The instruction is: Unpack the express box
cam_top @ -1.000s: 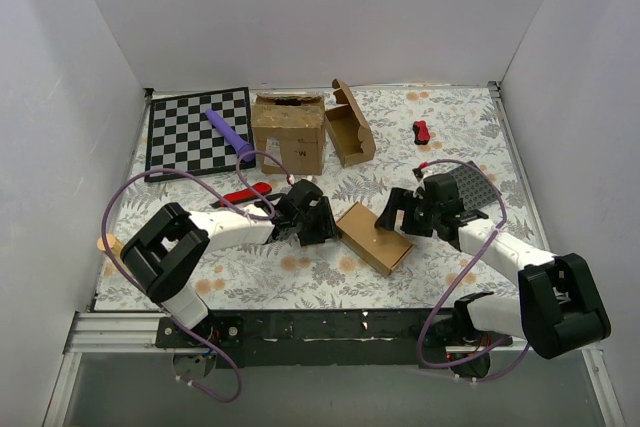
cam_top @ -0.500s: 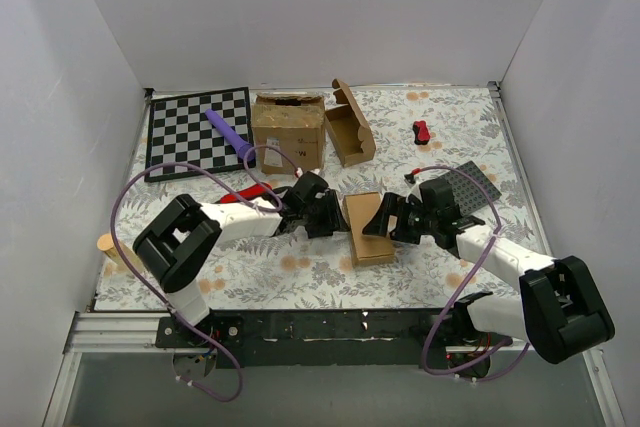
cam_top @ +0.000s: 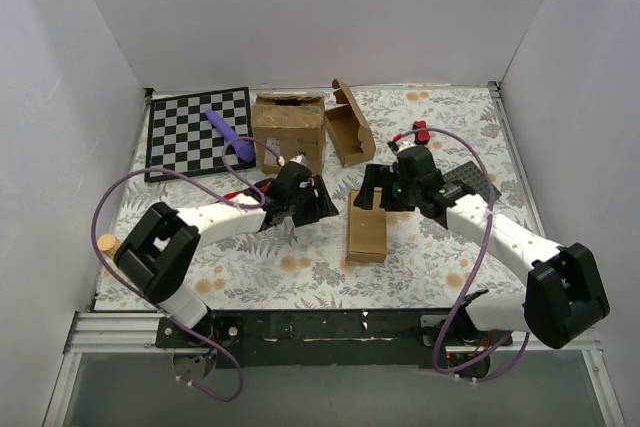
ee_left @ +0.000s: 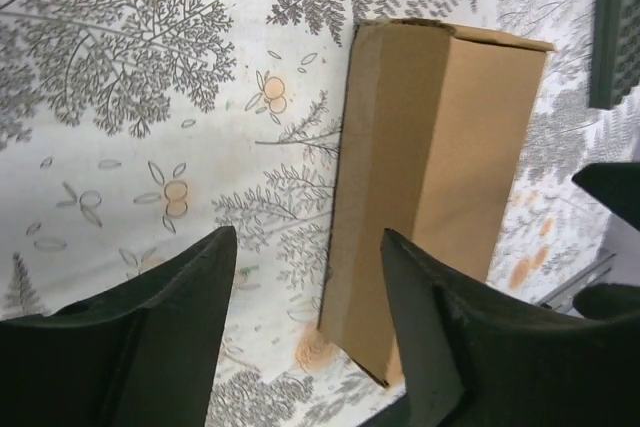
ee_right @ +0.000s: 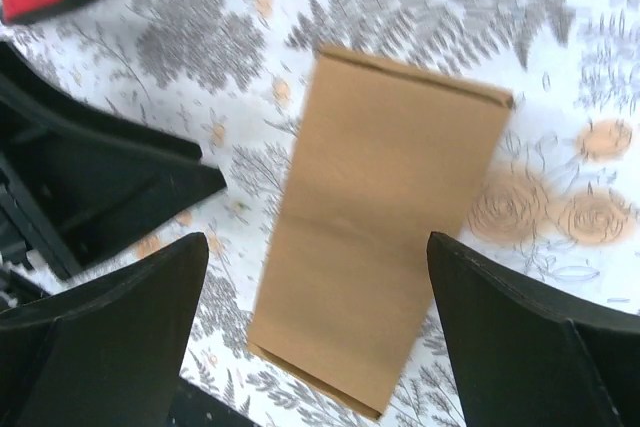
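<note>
The express box (cam_top: 367, 235) is lying closed at lower centre of the top view. The left gripper (cam_top: 310, 210) and right gripper (cam_top: 373, 190) are hovering beside it, fingers spread, empty. One should be pinning it flat while the other is prying it open.

Plain brown express box (cam_top: 367, 236), grey fern and orange flower tablecloth (cam_top: 440, 252), black-and-white checkered board (cam_top: 185, 142)

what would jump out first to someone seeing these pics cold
The closed express box lies flat in the middle. The left gripper and right gripper hover close by it, both with fingers spread and holding nothing. At the back, a bigger carton stands beside a checkerboard.
</note>
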Robot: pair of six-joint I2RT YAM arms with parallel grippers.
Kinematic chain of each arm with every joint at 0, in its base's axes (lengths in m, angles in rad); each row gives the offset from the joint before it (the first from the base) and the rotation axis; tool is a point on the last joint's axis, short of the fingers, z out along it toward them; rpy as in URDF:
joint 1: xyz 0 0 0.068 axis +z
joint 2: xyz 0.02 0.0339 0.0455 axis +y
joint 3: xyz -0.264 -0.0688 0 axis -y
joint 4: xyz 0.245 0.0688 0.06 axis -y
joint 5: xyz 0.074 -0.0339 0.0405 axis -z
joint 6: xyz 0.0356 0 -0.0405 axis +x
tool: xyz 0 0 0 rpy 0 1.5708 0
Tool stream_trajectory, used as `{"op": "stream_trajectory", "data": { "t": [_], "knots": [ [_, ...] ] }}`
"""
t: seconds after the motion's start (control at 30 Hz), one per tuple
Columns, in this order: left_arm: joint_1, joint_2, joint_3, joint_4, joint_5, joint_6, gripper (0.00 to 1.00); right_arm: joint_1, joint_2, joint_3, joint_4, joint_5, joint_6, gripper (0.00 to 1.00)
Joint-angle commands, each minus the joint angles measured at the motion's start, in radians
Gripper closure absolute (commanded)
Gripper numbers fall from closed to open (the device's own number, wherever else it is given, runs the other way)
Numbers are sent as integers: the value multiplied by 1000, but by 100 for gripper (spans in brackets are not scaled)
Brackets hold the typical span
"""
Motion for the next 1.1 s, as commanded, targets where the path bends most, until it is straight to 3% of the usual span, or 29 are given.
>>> {"op": "stream_trajectory", "data": {
  "t": [0.0,0.03,0.07,0.13,0.87,0.97,1.0,1.07],
  "knots": [
    [6,-152,-68,-16,-54,-2,33,117,84,215,-226,288,-41,1],
    [6,-181,-79,-16,-85,-8,24,151,145,248,-262,317,-37,2],
    [6,-196,-91,-28,-93,-17,7,165,176,275,-293,343,-29,2],
    [6,-231,-118,-41,-102,-26,2,203,235,340,-379,426,-11,2],
    [8,-328,-244,-15,-71,-43,2,295,253,348,-391,533,62,2],
    [6,-313,-244,-8,-32,-46,3,294,198,330,-380,615,36,15],
    [6,-310,-246,-5,-25,-46,4,289,187,323,-383,659,30,33],
    [6,-305,-249,4,-13,-46,6,280,156,285,-368,681,11,56]
  ]
}}
